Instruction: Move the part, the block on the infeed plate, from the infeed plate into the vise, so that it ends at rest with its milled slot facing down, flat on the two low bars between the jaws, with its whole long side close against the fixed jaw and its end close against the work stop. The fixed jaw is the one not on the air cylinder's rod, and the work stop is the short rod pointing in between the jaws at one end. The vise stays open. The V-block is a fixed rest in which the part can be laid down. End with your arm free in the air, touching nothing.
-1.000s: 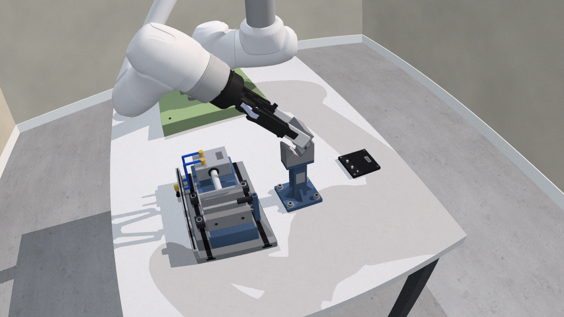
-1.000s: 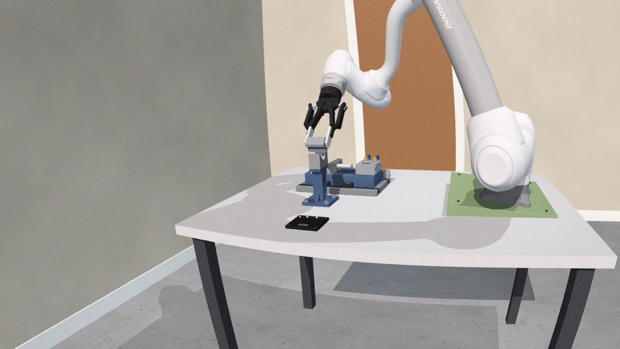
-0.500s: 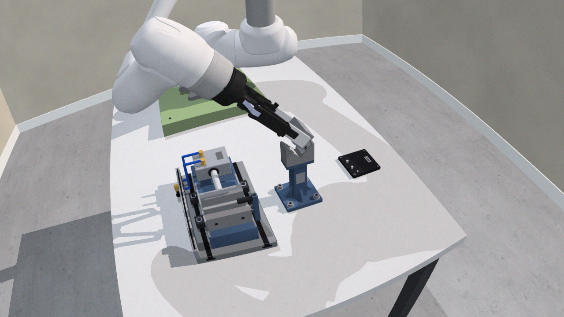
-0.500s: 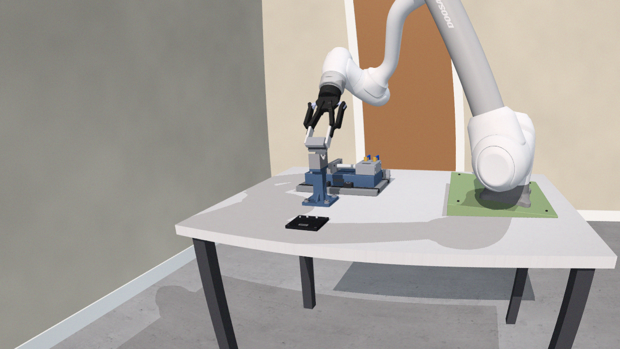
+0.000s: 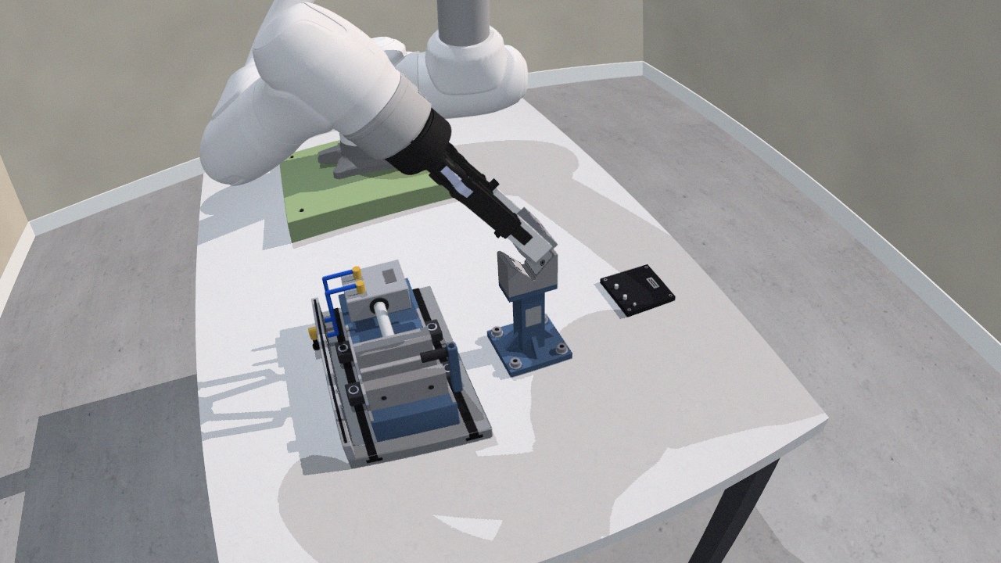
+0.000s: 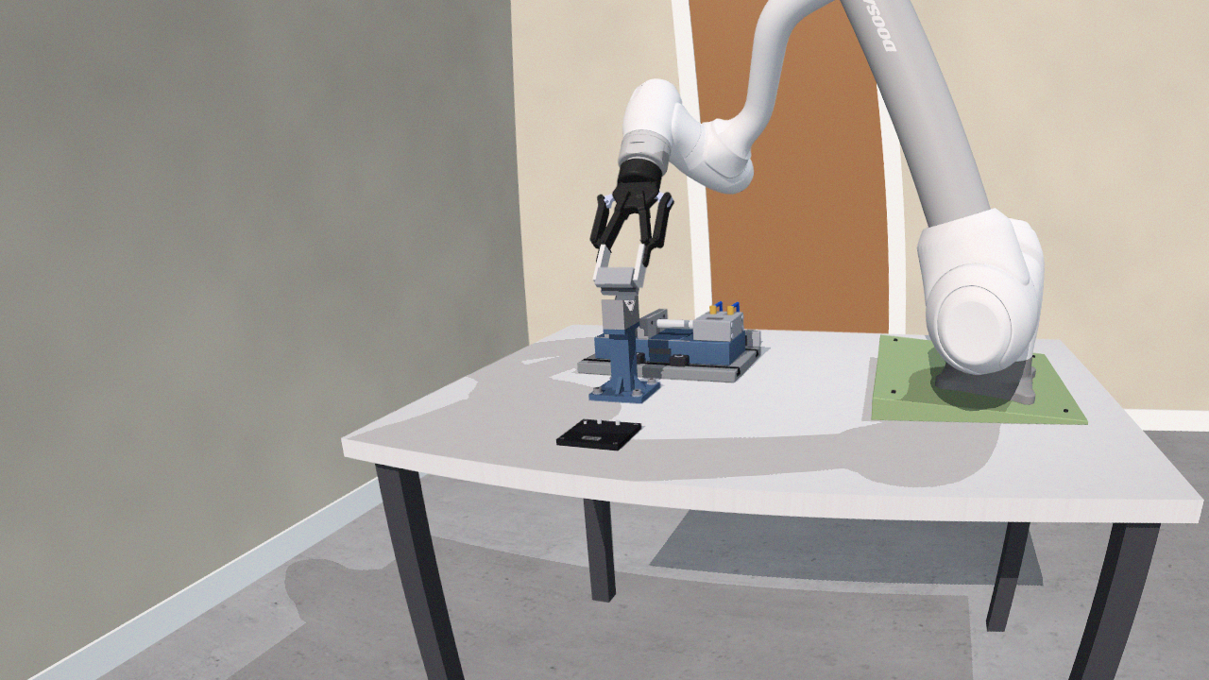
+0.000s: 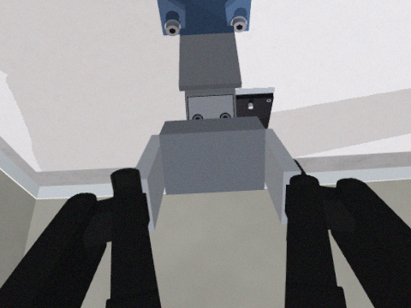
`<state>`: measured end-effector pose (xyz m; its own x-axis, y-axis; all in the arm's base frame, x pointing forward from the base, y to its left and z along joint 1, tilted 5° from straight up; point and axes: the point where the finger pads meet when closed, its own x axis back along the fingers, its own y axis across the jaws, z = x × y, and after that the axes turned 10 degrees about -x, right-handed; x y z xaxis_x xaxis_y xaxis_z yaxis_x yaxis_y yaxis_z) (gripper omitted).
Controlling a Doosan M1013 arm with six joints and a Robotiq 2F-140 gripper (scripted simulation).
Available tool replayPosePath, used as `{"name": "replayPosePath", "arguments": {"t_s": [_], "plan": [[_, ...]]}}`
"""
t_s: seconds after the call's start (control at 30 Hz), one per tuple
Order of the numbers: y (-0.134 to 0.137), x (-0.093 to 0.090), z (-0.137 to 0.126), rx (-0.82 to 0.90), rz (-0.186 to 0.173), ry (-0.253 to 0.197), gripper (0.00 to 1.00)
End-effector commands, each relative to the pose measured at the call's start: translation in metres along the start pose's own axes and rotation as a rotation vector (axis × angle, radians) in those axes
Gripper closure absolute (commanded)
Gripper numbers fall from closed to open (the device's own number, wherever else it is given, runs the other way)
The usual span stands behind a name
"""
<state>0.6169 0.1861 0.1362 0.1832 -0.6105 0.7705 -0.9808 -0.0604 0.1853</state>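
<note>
End effector grips the part just above the V-block.

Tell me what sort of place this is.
Probably a machine-tending work cell in a plain room: a white arm bolted to a green base plate, an air-driven vise on the table, and a blue V-block stand over which the gripper holds the grey part.

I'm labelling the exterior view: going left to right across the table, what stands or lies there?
Black flat infeed plate → blue V-block stand with the hand gripping the grey block above it → blue-grey vise → green base plate.
</note>
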Motion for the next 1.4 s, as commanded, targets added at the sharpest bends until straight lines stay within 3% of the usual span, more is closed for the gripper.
{"name": "replayPosePath", "arguments": {"t_s": [0.0,0.53,0.6,1.1,1.17,1.37], "plan": [[0.0002,0.0000,-0.0007,-0.001,0.004,0.028,1.00],[0.0010,-0.0005,-0.0050,-0.001,0.033,0.194,1.00],[0.0010,-0.0005,-0.0050,-0.001,0.033,0.194,1.00],[0.0018,-0.0018,-0.0092,-0.001,0.064,0.367,1.00],[0.0018,-0.0018,-0.0092,-0.001,0.064,0.367,1.00],[0.0020,-0.0024,-0.0107,-0.001,0.075,0.430,1.00]]}}
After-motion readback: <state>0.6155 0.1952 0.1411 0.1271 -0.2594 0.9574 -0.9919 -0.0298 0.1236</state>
